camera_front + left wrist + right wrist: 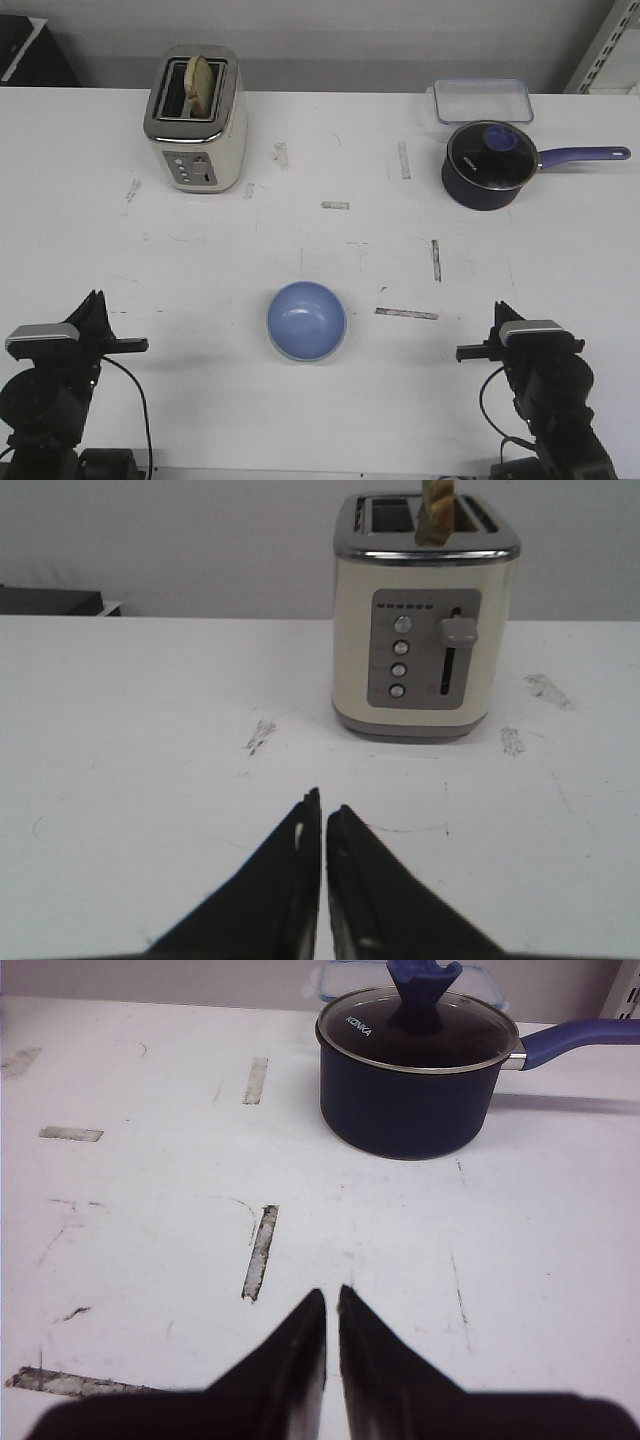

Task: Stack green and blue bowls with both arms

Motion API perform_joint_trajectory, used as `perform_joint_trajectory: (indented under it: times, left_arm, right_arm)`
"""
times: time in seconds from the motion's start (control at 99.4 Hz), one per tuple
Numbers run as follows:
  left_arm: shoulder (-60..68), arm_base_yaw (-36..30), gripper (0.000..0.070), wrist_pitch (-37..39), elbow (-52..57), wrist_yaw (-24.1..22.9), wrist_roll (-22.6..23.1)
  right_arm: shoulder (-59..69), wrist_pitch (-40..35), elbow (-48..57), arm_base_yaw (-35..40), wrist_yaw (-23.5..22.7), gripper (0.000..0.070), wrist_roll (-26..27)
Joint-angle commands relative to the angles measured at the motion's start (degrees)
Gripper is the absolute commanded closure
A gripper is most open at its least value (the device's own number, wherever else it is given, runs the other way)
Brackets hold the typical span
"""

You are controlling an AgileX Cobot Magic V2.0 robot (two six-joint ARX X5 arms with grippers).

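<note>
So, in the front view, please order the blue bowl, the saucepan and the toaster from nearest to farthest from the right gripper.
1. Blue bowl: to the left of the right gripper, at table centre.
2. Saucepan: straight ahead, far right side.
3. Toaster: far left corner, diagonally across the table.

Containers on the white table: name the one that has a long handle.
The dark navy lidded saucepan, far right, has a long blue handle. The periwinkle blue bowl at centre front and the clear plastic box behind the saucepan have none.
</note>
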Motion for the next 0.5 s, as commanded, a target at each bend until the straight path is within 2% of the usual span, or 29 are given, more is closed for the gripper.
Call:
perform_joint_trajectory:
  times: [0.0, 0.221, 0.352, 0.463, 0.493]
  left_arm:
    - [-1.46, -0.57, 0.0698, 3.37, -3.19, 0.07, 0.11]
    - [-10.23, -1.44, 0.0699, 15.23, -18.93, 1.7, 0.13]
    - [-16.15, -1.44, 0.0698, 17.94, -26.23, 1.73, 0.13]
    - [-15.82, -1.44, 0.0699, 23.1, -30.71, 2.12, 0.13]
    - [-15.82, -1.44, 0.0698, 22.14, -30.64, 2.6, 0.13]
  right_arm:
    - [0.15, 0.7, 0.57, 0.07, 0.02, 0.0688, -0.66]
    - [0.15, 0.7, 0.57, 0.07, 0.02, 0.0688, -0.66]
    - [0.15, 0.68, 0.57, 0.07, 0.02, 0.0688, -0.66]
    - [0.15, 0.63, 0.57, 0.07, 0.02, 0.0688, -0.66]
    - [0.13, 0.68, 0.57, 0.07, 0.02, 0.0688, -0.66]
